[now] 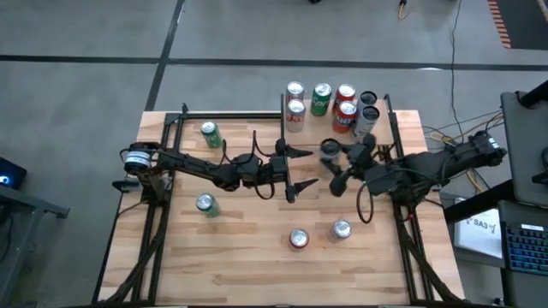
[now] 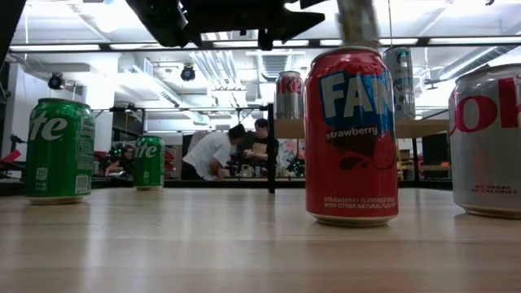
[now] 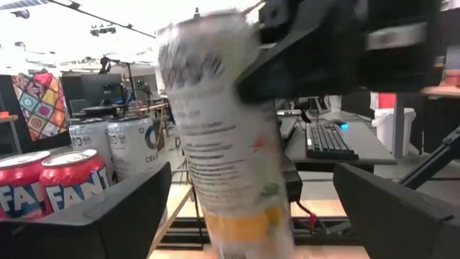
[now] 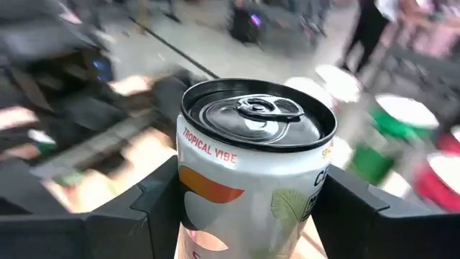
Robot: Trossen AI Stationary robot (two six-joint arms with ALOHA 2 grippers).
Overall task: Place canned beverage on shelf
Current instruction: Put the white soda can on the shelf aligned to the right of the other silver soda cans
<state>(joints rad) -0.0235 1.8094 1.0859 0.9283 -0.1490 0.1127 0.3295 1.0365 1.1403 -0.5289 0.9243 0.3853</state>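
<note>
A white canned beverage [image 4: 251, 165] marked "Tropical Vibe" hangs above the table's middle, with my right gripper [image 4: 251, 216] shut on it. In the left wrist view the same can [image 3: 223, 144] stands between the two fingers of my open left gripper [image 3: 251, 187], which are apart from its sides. The shelf [image 2: 342, 129] stands at the table's far right, and several cans [image 1: 345, 107] stand on and around it. In the high view my left gripper [image 1: 308, 168] reaches in from the table's left, while my right gripper [image 1: 344, 164] comes from the right. My right gripper pinches the can's side wall [image 4: 188, 194] between its two fingers, a little below the top rim. The fingers [image 4: 154, 208] come from the table's right, nearly level, on opposite sides of the can. The can is lifted clear of the table, roughly upright, top up.
On the table stand two green cans [image 1: 211, 134] [image 1: 206, 205] at the left, with a red can [image 1: 299, 239] and a silver can [image 1: 342, 228] near the front. Black frame posts [image 1: 282, 111] edge the shelf. People sit in the room beyond [image 2: 213, 155].
</note>
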